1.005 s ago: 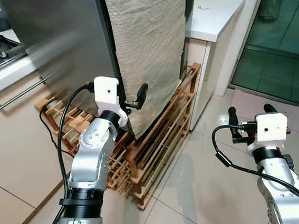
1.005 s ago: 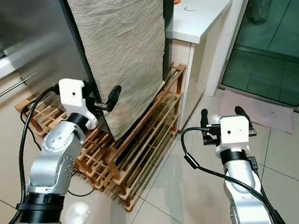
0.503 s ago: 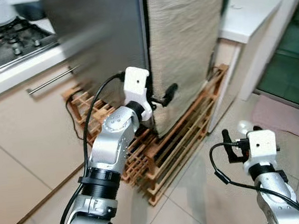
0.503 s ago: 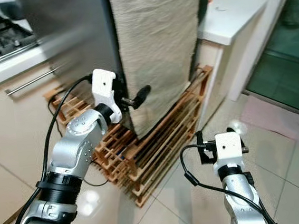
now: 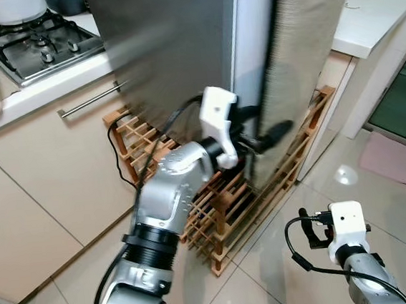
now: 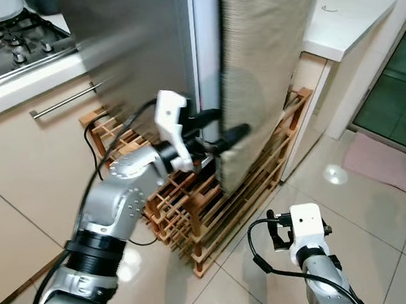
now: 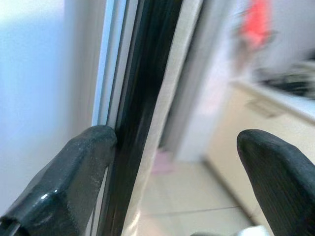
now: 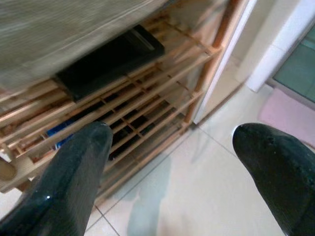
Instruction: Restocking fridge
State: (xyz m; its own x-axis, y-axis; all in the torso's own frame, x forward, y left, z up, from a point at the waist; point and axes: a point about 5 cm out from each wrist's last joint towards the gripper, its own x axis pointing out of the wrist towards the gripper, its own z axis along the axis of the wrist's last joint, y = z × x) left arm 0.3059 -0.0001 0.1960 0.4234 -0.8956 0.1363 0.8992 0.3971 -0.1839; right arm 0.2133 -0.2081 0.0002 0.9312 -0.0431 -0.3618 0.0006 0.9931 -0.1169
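The fridge has a steel front (image 5: 164, 48) and a door faced with beige ribbed cloth (image 5: 309, 55). That door stands slightly ajar, and a white strip of the inside (image 5: 250, 47) shows between the two. My left gripper (image 6: 222, 125) is open and straddles the door's free side edge. In the left wrist view one finger (image 7: 78, 167) lies against the black seal (image 7: 140, 98) and the other finger (image 7: 280, 172) is on the outer side. My right gripper (image 8: 172, 162) is open and holds nothing. It hangs low over the tiled floor (image 5: 315, 229).
A wooden slatted rack (image 5: 216, 208) sits under and around the fridge's base, with a black flat object (image 8: 108, 59) on it. A gas stove (image 5: 34, 39) and a cabinet with a bar handle (image 5: 87, 102) are at left. At right are a white counter (image 5: 377, 13) and a pink mat (image 5: 398, 162).
The cloth-faced door has swung away from the steel front, uncovering a white gap, and my left gripper has moved with its edge. The camera has shifted, and my right arm sits lower in the frame.
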